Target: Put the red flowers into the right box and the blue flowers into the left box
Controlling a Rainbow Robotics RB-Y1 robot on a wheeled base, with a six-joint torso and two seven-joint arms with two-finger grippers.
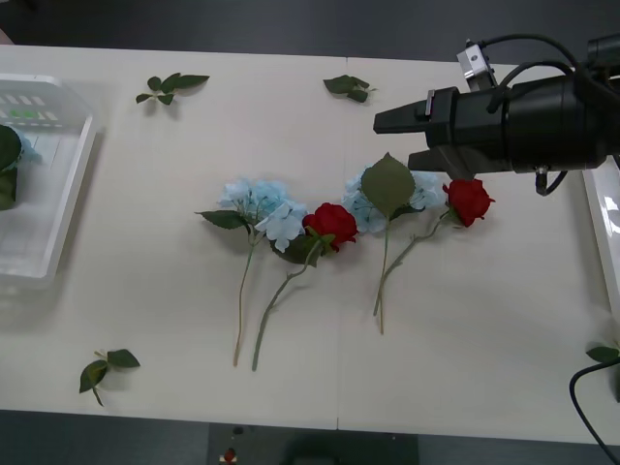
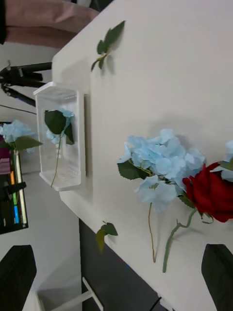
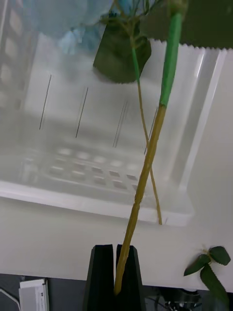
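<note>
The right pincer (image 1: 399, 139) hangs over the far right part of the desk (image 1: 174, 252), its black fingers spread apart and holding nothing, tips pointing toward the middle. Just below it lies a red rose (image 1: 469, 201), its stem running down-left toward a pale blue flower cluster (image 1: 366, 208) partly covered by a large green leaf (image 1: 387, 184). That leaf and the blue head lie right beside the pincer's lower finger, crowding the space next to the rose.

In the middle of the desk a second red rose (image 1: 331, 224) lies touching another blue cluster (image 1: 260, 205); their stems run side by side toward the near edge. In the right wrist view the same blue cluster (image 2: 158, 167) and rose (image 2: 211, 192) overlap.

The left pincer (image 3: 115, 274) is clenched on the yellowish stem of a blue flower (image 3: 143, 175), whose head hangs above the left box (image 3: 97, 189). That translucent ribbed tray (image 1: 44, 184) sits at the desk's left edge, and a blue flower with a leaf already lies inside it (image 2: 58, 124).

The right box (image 1: 603, 232) shows as a white rim at the desk's right edge.

Loose leaf sprigs lie about: two near the far edge (image 1: 170, 87) (image 1: 349, 87), one near the near-left corner (image 1: 105, 368).
</note>
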